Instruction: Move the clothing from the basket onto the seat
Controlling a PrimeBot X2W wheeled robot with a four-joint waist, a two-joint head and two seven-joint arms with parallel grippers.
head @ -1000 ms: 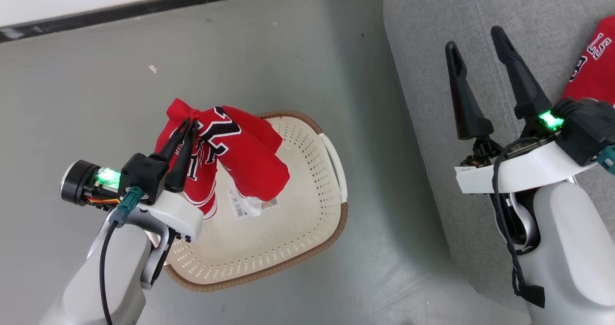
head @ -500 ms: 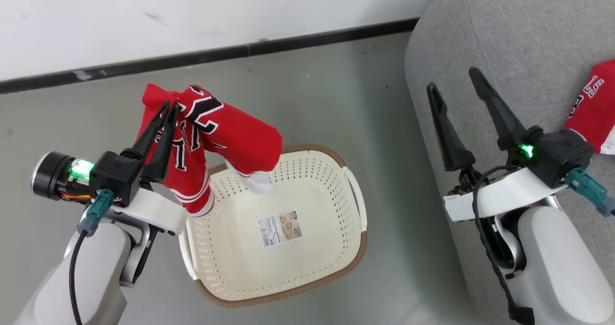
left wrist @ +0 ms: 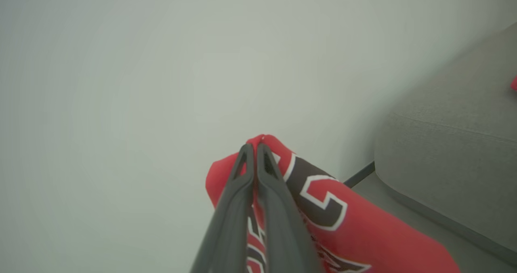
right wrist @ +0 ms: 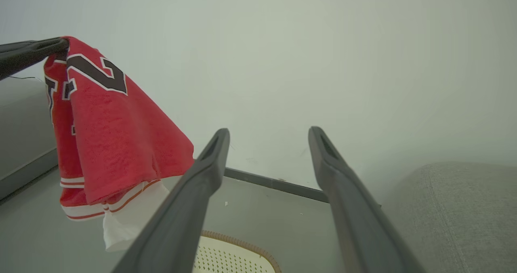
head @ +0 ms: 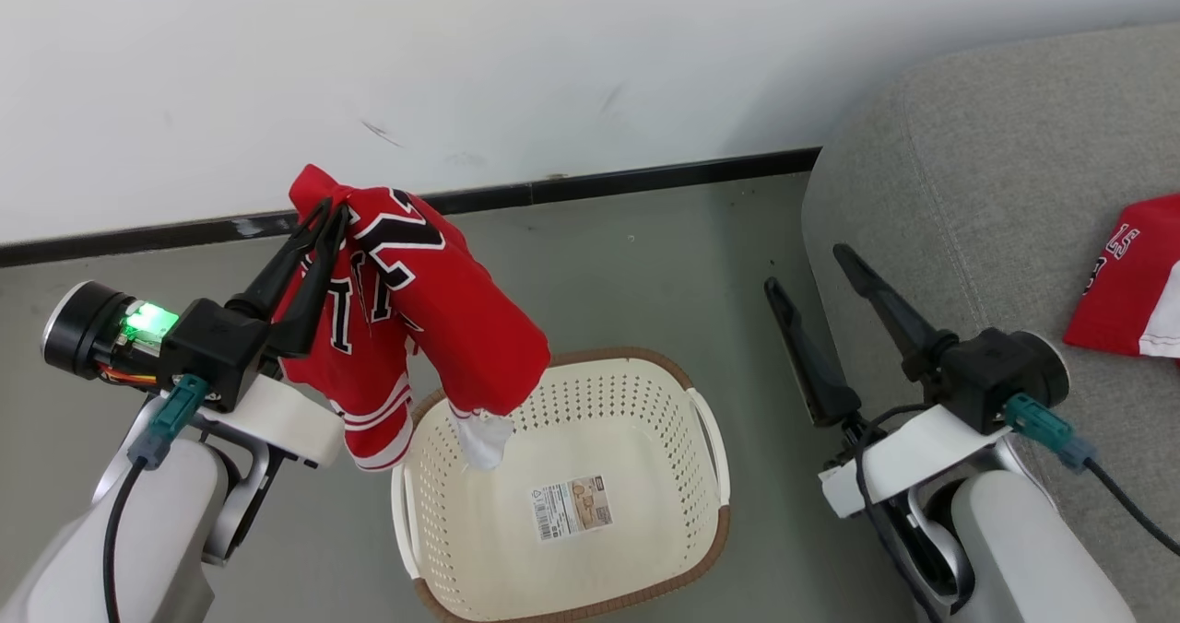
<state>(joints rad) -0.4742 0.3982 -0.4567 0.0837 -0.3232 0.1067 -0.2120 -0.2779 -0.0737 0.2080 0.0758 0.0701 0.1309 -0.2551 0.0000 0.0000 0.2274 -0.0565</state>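
My left gripper is shut on a red jersey with black white-edged numbers, which hangs clear above the left rim of the cream basket. The left wrist view shows the closed fingertips pinching the jersey. Only a label sticker lies on the basket floor. A second red-and-white garment lies on the grey seat at the right. My right gripper stands open with nothing in it beside the seat's edge. From the right wrist view the hanging jersey is at the left.
A white wall with a black baseboard runs behind the basket. Grey floor lies between the basket and the seat. The seat's rounded corner is at the right of the left wrist view.
The head camera has tilted up, bringing more wall into view. My left gripper has lifted the jersey higher, clear of the basket floor. The right gripper stays open.
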